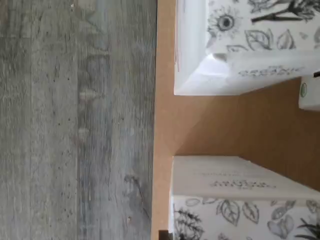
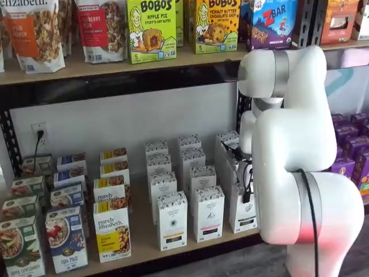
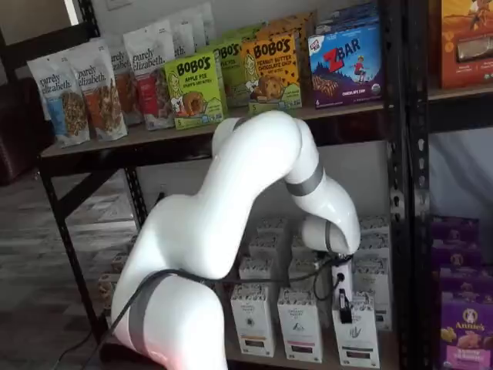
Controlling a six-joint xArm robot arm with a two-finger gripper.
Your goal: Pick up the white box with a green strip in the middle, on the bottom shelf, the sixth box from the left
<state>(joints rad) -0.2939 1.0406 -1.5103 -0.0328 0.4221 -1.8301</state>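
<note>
The white box (image 2: 242, 219) stands in the front row of the bottom shelf (image 2: 144, 242), at the right end of three white cartons, partly behind the arm. In a shelf view it (image 3: 356, 339) has a dark emblem on its front. My gripper (image 3: 344, 308) hangs at this box's top front edge, with a cable beside it. Only a black finger shows, side-on, so I cannot tell open from shut. It also shows in a shelf view (image 2: 248, 193). The wrist view shows two white cartons (image 1: 235, 45) (image 1: 240, 200) with leaf-patterned bands, either side of a gap of tan board (image 1: 225, 130).
Two more white cartons (image 2: 172, 222) (image 2: 207, 213) stand left of the target, with several rows behind. Granola boxes (image 2: 112, 231) fill the shelf's left part. The upper shelf (image 2: 173, 60) carries snack boxes. Purple boxes (image 3: 462, 331) stand to the right. Grey wood floor (image 1: 75, 120) lies before the shelf.
</note>
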